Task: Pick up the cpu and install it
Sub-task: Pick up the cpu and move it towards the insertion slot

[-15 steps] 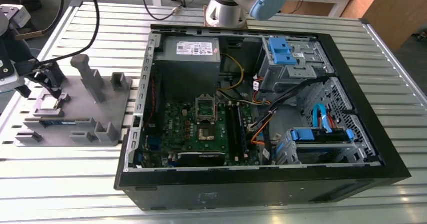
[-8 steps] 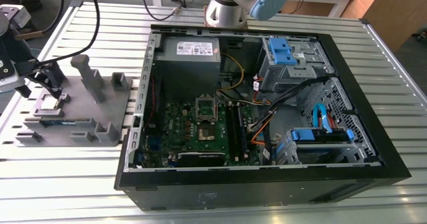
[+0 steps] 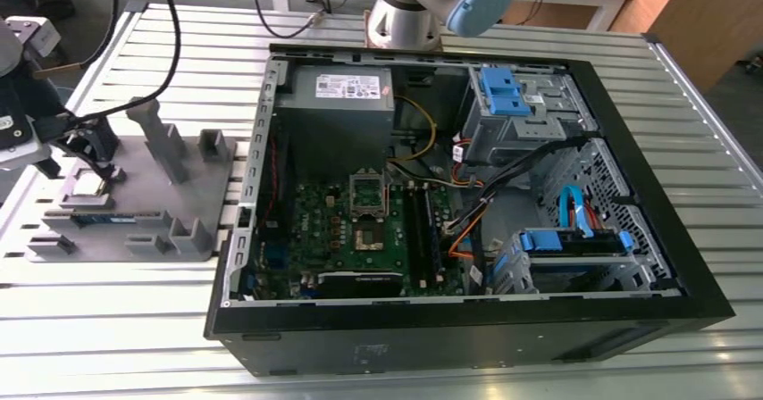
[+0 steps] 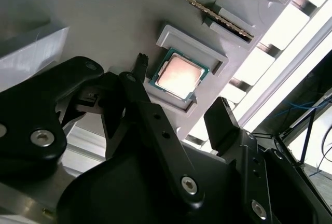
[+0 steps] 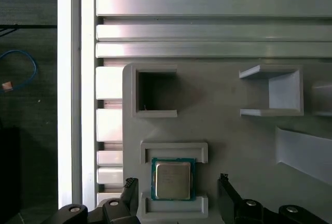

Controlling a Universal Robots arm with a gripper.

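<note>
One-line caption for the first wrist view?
Open end effector flanks the cpu, which sits ungripped in its pocket on the grey fixture plate.

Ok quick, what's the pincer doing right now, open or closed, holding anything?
Pincer: open, holding nothing; its fingertips sit apart on either side of the cpu, which lies in its gray holder.

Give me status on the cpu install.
Done: the hand is over the grey tray, open, with a finger on either side of the cpu. In hand: nothing; the cpu lies flat in its pocket, ungripped. Left: the lift and the install; the socket on the board in the computer case looks unfilled.
</note>
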